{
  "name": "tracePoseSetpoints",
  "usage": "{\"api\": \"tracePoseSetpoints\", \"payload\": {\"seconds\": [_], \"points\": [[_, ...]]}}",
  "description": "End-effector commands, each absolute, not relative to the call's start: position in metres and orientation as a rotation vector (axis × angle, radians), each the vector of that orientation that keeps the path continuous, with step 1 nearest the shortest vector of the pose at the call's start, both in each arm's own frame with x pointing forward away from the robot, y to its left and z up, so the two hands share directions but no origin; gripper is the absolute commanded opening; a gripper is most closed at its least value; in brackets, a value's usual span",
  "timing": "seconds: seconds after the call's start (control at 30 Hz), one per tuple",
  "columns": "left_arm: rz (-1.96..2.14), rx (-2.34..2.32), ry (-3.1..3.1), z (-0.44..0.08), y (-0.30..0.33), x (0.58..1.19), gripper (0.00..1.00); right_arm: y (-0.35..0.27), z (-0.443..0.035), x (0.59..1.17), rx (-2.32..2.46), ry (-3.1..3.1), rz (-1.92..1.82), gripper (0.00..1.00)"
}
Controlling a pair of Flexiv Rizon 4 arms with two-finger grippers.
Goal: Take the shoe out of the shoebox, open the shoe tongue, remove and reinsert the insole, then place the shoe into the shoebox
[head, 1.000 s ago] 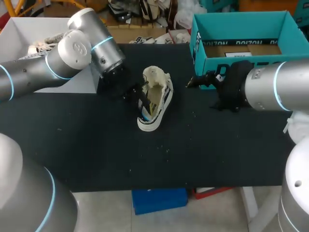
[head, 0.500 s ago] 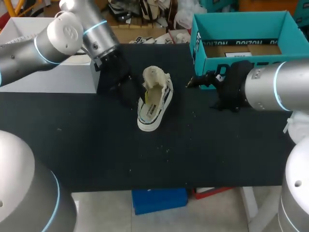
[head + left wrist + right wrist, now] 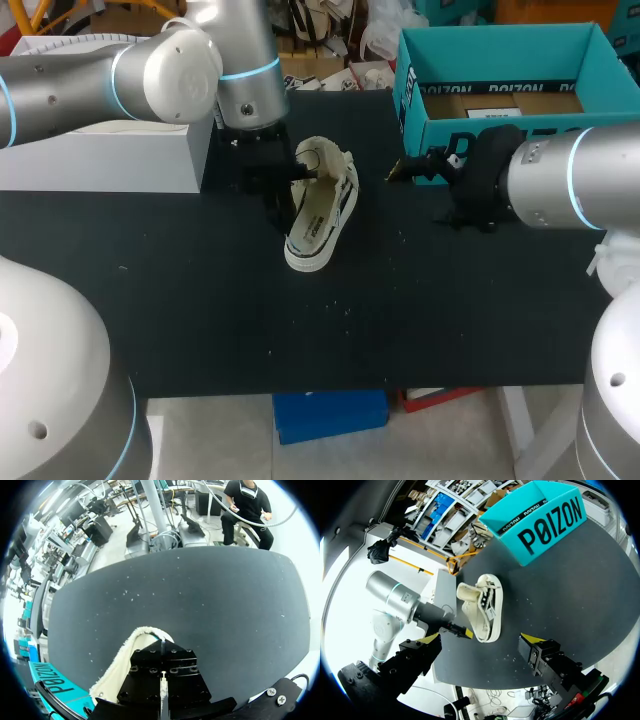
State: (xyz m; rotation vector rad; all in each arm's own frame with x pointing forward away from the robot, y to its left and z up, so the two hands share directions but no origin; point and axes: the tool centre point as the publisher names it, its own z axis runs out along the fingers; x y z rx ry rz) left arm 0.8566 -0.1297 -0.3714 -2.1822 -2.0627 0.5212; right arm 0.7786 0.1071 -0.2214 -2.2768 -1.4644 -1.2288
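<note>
The black counter (image 3: 200, 300) carries everything. My left arm (image 3: 150, 75) comes in from the far left, passes over a pale box (image 3: 100, 160) at the counter's left end, and bends down to the shoe. My right arm (image 3: 580, 180) comes in level from the right and ends just in front of the shoebox's near wall.

The teal shoebox (image 3: 420, 110) stands open at the far right of the counter. The shoe (image 3: 320, 215) is out of it. It lies on the counter to the shoebox's left and apart from it, mouth upward with the insole showing.

The left jaws sit at the shoe's left side. In the right wrist view one yellow tip (image 3: 465, 631) is just beside the sole's edge. From the left wrist view the shoe's cream rim is right ahead of them, and they are shut. The right jaws stand wide with nothing between them, their yellow fingertips (image 3: 532, 639) well apart and short of the shoe.

A few pale specks (image 3: 347, 310) dot the counter.
</note>
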Motion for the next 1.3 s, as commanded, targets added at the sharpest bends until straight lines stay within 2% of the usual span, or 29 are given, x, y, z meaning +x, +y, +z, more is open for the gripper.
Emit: {"api": "tracePoseSetpoints", "payload": {"seconds": [0.03, 0.93, 1.17, 1.3], "points": [[0.302, -2.151, -1.986, -0.373, -0.136, 0.86, 0.0, 0.11, -0.221, 0.779, -2.284, -1.464, -1.23, 1.0], [0.296, -2.286, -2.032, -0.425, -0.142, 0.872, 0.0, 0.11, -0.221, 0.779, -2.284, -1.464, -1.23, 1.0], [0.401, -2.318, -2.088, -0.397, -0.135, 0.868, 0.0, 0.11, -0.221, 0.779, -2.284, -1.464, -1.23, 1.0], [0.709, -2.314, -2.135, -0.373, -0.126, 0.866, 0.0, 0.11, -0.221, 0.779, -2.284, -1.464, -1.23, 1.0]]}}
